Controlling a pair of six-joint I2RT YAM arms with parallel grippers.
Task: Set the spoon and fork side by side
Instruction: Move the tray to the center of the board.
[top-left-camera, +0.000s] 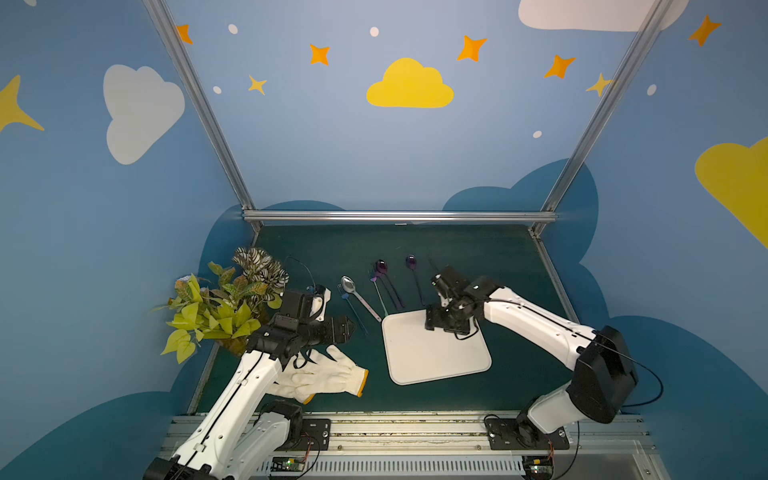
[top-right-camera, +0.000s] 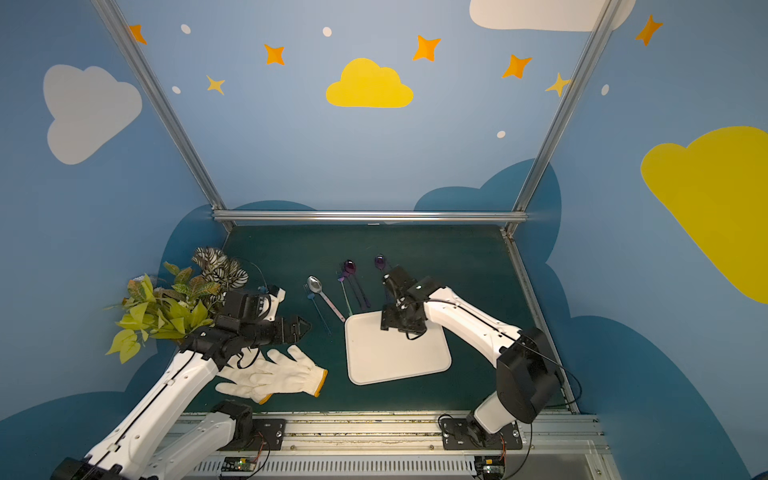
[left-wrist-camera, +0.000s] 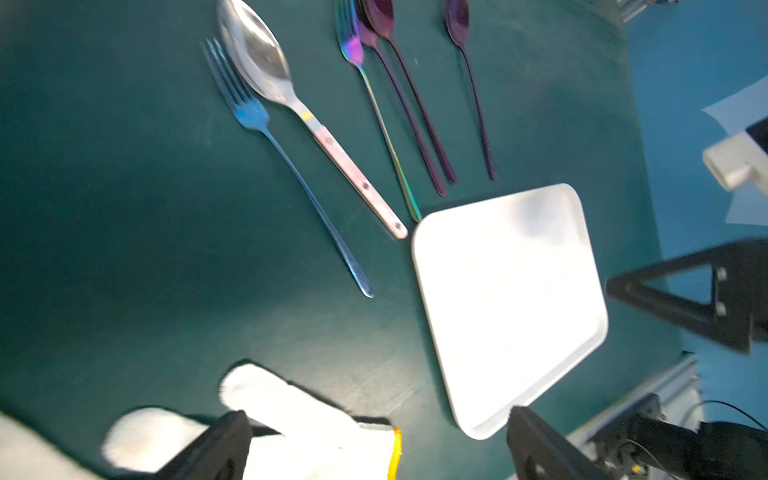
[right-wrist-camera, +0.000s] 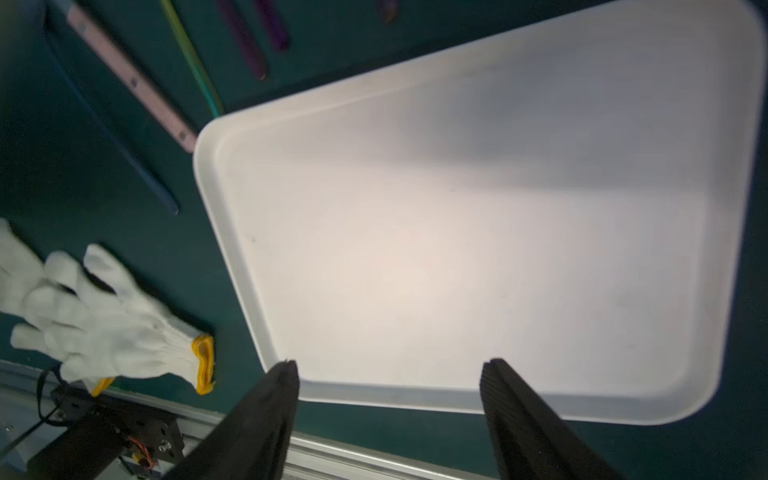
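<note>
Lab robot cell, aluminium frame (top-left-camera: 399, 216), cloud-painted walls (top-left-camera: 409, 85)

Wide open along the far edge of the mat (top-left-camera: 395, 245). Blocked along the left edge by a plant (top-left-camera: 216, 303), and near the front left by gloves (top-left-camera: 322, 374). Crowded mid-table with cutlery (top-left-camera: 348, 284), down to just beside the tray (top-left-camera: 436, 357). Narrow bare gap between gloves and tray.

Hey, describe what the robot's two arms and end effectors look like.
The left arm and right arm have smooth white shells, black joint housings and thin black cables looping alongside. The left end effector and right end effector are black, each with two tapered fingers; the right's look ribbed.
</note>
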